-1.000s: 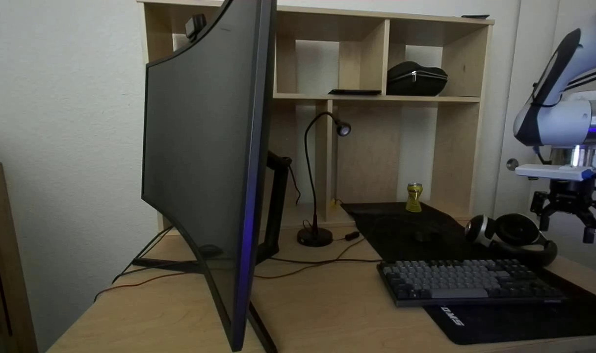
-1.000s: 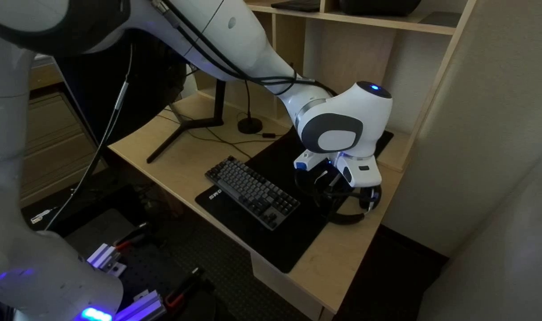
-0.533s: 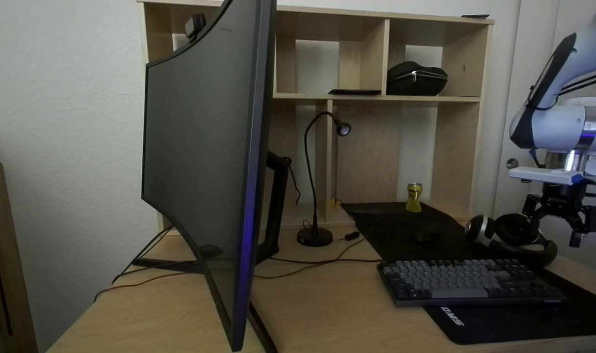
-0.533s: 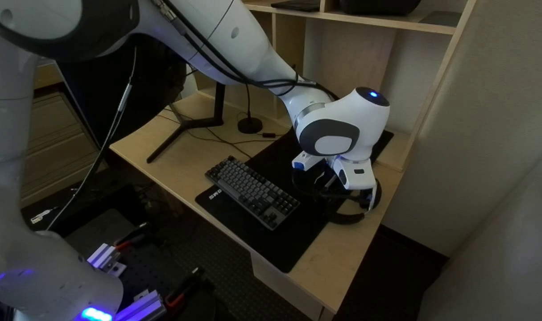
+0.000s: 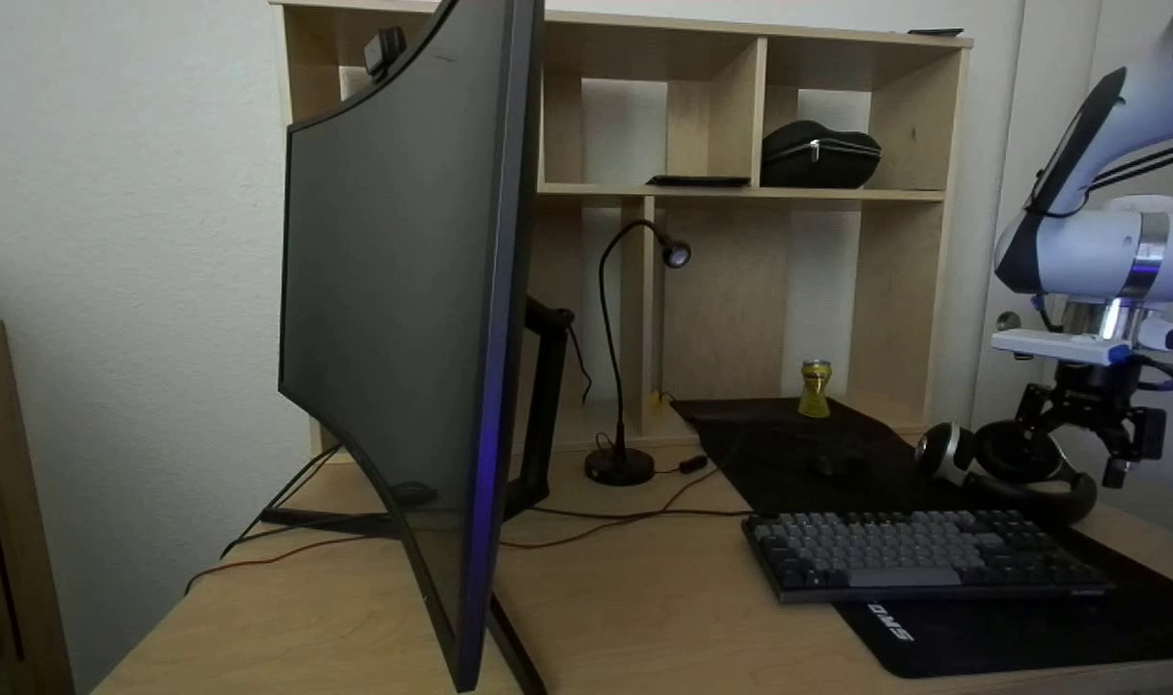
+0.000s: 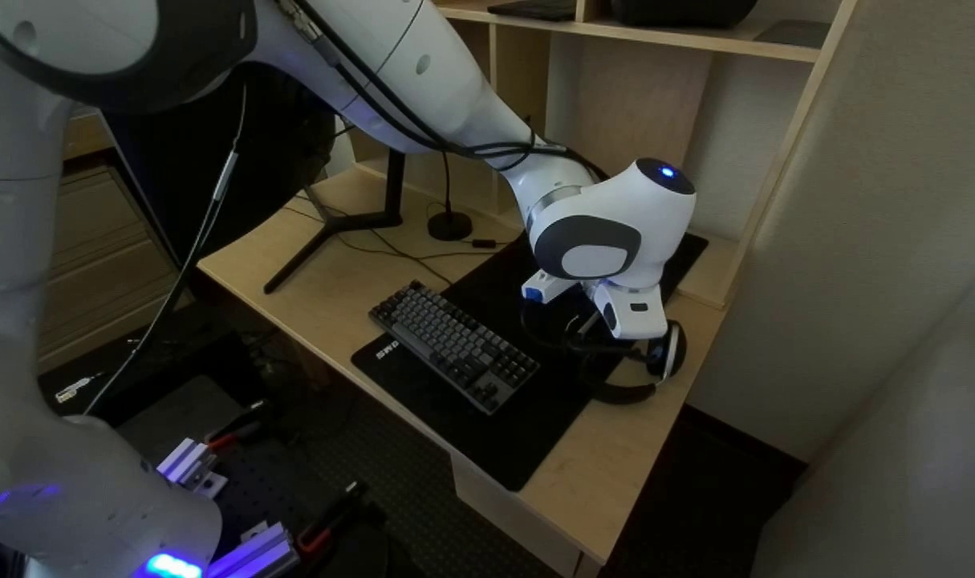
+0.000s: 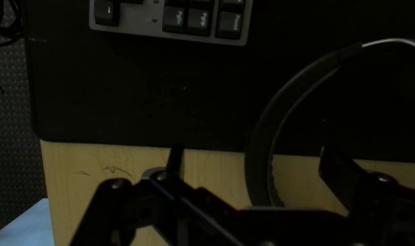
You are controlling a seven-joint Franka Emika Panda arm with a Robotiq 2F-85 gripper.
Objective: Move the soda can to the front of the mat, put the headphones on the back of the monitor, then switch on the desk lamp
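- Arm (image 6: 455, 88) and jaws now stand slightly further left and lower in both exterior views than a second ago; the things on the worktop (image 5: 644, 598) stay put.
- Both jaws are spread wide and point down near the headphones (image 5: 1016, 454). In the wrist view the headband (image 7: 262, 150) runs between them; whether they touch it cannot be told.
- Pale wood makes up the worktop, and a black mat (image 6: 543, 409) lies along it, white lettering (image 5: 890, 623) at one front corner.
- At the back stands a shelf unit (image 5: 900, 290) in the same pale wood, against a whitish wall (image 5: 123, 212); dark carpet (image 6: 407, 482) shows below.
- One can (image 5: 814, 389), yellow-green, stands upright on the far end of the mat, close to the shelf unit.
- One pair of headphones lies across the side edge of the mat, partly on bare wood.
- One keyboard (image 5: 919, 552) sits on the front part of the mat, one end reaching past the edge.
- One low dark domed thing (image 5: 837, 465) rests mid-mat.
- One curved monitor (image 5: 398, 270) stands on bare worktop, on a thin-legged stand (image 5: 544, 415), with one small dark box (image 5: 384, 52) at its top edge.
- One black gooseneck lamp (image 5: 620, 467) stands upright on bare worktop between monitor and mat.
- One dark zip case (image 5: 822, 156) sits in an upper compartment of the shelf unit.
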